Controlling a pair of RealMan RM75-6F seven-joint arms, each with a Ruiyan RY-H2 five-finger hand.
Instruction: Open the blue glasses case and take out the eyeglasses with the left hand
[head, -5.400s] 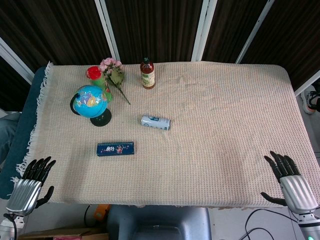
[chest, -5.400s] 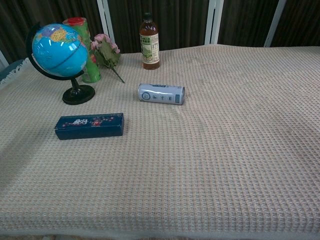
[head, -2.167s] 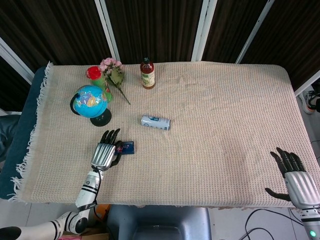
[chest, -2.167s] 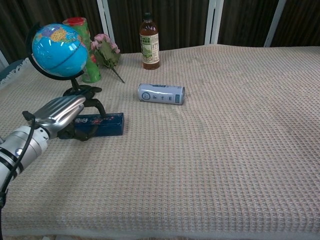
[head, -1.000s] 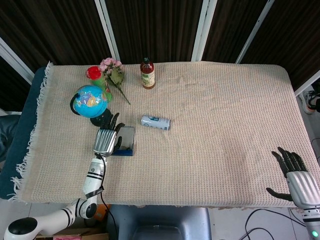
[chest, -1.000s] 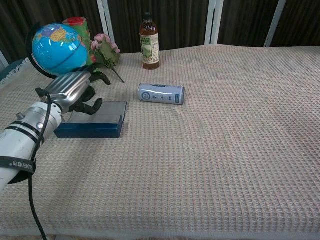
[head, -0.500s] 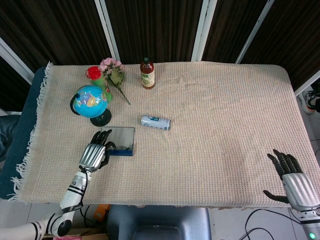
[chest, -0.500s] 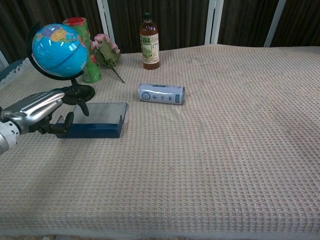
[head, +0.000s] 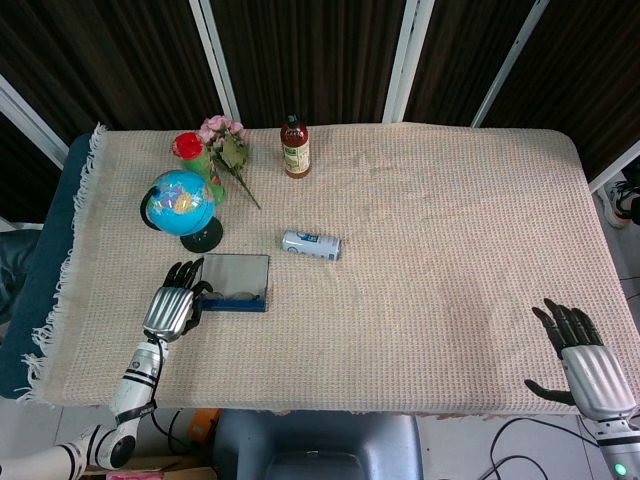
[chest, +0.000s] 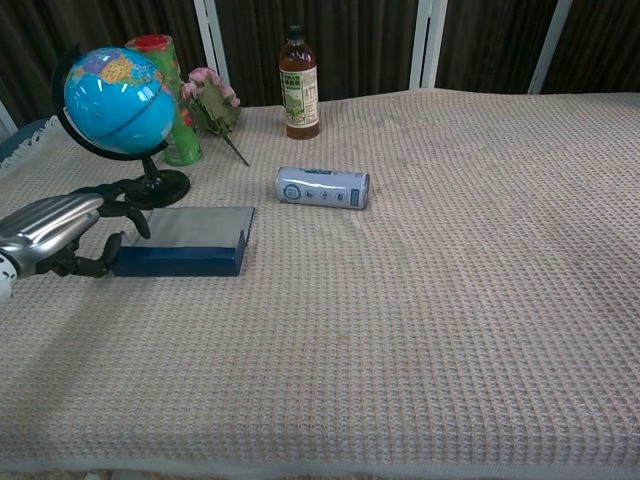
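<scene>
case (head: 235, 281) open, lid up, in front of the globe (head: 180, 196) on the counter (head: 450, 230) | left robot hand (head: 170, 308) just left of case, fingers apart, holding nothing | right robot hand (head: 590, 375) far right of case at counter edge, fingers spread, empty

Surface (head: 450, 230) covered by beige waffle-weave cloth, fringe along left edge. Lying on it: open blue glasses case (head: 236, 285) near left front, lid up; globe (head: 180, 203) just behind case; white can (head: 311, 245) on its side mid-left; brown bottle (head: 294, 147), red-capped green tube (head: 190, 151) and pink flowers (head: 226, 142) at back left.
</scene>
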